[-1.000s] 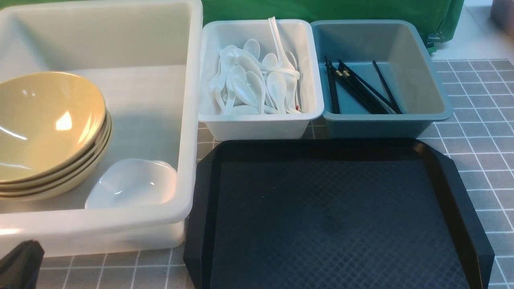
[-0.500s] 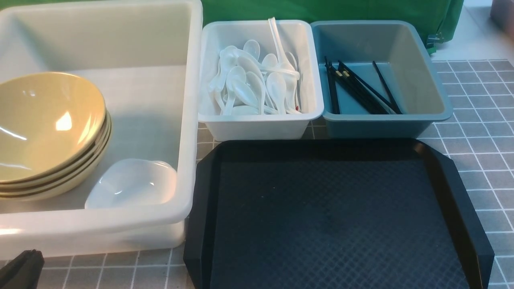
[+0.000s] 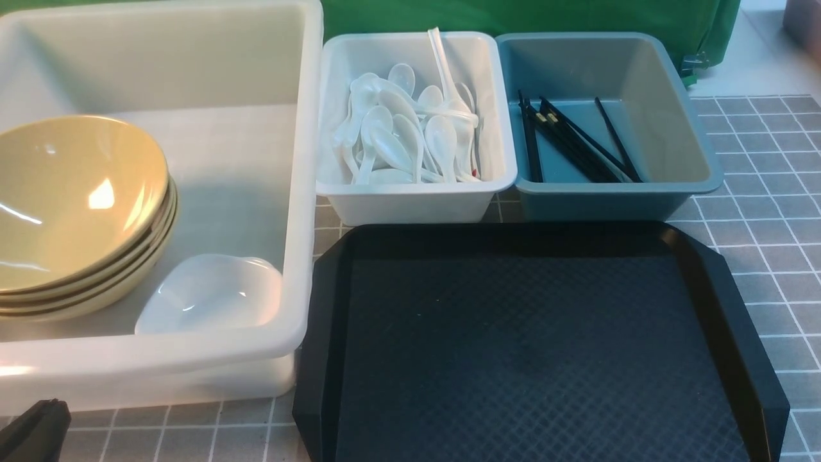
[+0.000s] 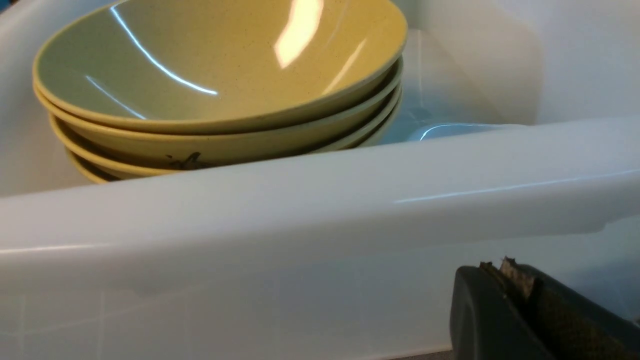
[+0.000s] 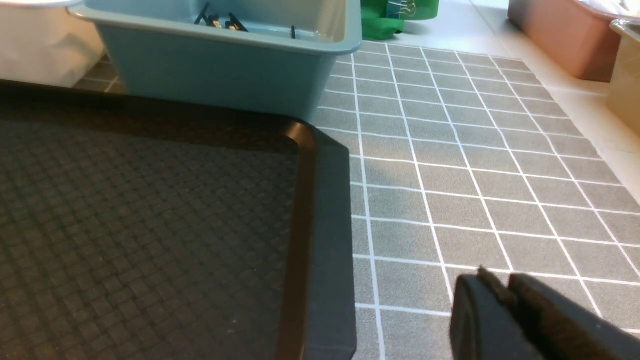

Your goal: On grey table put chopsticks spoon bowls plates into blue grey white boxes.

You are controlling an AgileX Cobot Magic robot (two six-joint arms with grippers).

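A stack of yellow bowls (image 3: 77, 205) and a small white dish (image 3: 211, 292) lie in the big white box (image 3: 301, 192). White spoons (image 3: 410, 131) fill the small white box (image 3: 417, 202). Black chopsticks (image 3: 571, 141) lie in the blue-grey box (image 3: 616, 199). My left gripper (image 3: 35, 427) is shut and empty, low in front of the big white box's near wall; in the left wrist view (image 4: 502, 270) it faces that wall, with the bowls (image 4: 220, 90) behind it. My right gripper (image 5: 492, 280) is slightly open and empty over the grey table, right of the black tray; it does not show in the front view.
An empty black tray (image 3: 532, 340) fills the near middle of the grey tiled table (image 3: 770, 218). A green cloth (image 3: 545, 16) hangs behind the boxes. In the right wrist view a brown bin (image 5: 565, 40) stands beyond the table's edge.
My left gripper dropped slightly lower in the bottom left corner between one second and half a second ago. Nothing else moved.
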